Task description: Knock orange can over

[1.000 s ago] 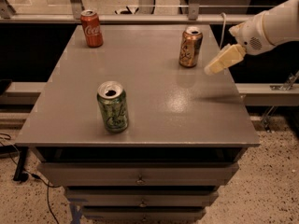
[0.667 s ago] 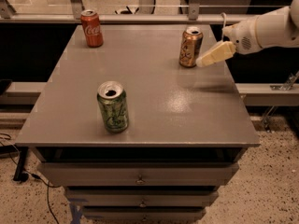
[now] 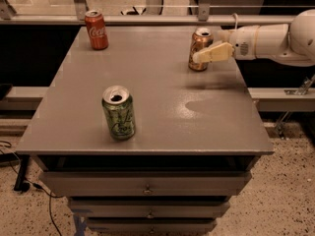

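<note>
Grey tabletop (image 3: pixel 147 112): gripper (image 3: pixel 197 57) right against standing orange can (image 3: pixel 199 43).

You have a grey worktop (image 3: pixel 162 107) with three cans standing upright on it, well apart. The orange can (image 3: pixel 199 39) is near the far right edge. The red can (image 3: pixel 96 30) is at the far left corner, and the green can (image 3: pixel 118 113), its top open, sits toward the near left. Your end effector (image 3: pixel 197 57) reaches in over the right edge, its tip at the orange can's side.
</note>
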Controlling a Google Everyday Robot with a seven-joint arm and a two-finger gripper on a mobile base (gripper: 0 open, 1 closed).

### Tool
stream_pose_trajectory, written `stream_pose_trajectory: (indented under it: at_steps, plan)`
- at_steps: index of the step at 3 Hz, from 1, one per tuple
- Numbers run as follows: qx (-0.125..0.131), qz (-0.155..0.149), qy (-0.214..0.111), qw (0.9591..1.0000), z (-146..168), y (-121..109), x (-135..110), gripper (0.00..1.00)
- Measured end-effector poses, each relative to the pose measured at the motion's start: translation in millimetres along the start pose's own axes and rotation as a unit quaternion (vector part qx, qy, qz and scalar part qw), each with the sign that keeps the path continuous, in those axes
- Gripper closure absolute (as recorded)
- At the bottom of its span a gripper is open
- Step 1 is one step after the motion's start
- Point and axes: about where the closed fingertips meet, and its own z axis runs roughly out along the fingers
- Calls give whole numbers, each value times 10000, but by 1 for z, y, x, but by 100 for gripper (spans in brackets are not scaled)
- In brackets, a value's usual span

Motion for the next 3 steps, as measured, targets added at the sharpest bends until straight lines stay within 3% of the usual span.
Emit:
stream_pose_trajectory:
  at_steps: [1, 2, 3]
  plan:
    - [-582, -4, -645, 9962, 12, 38, -31, 0]
    - [-1202, 84, -1146, 9861, 11, 86, -64, 0]
    - [-1973, 538, -1400, 9688, 10, 144, -74, 0]
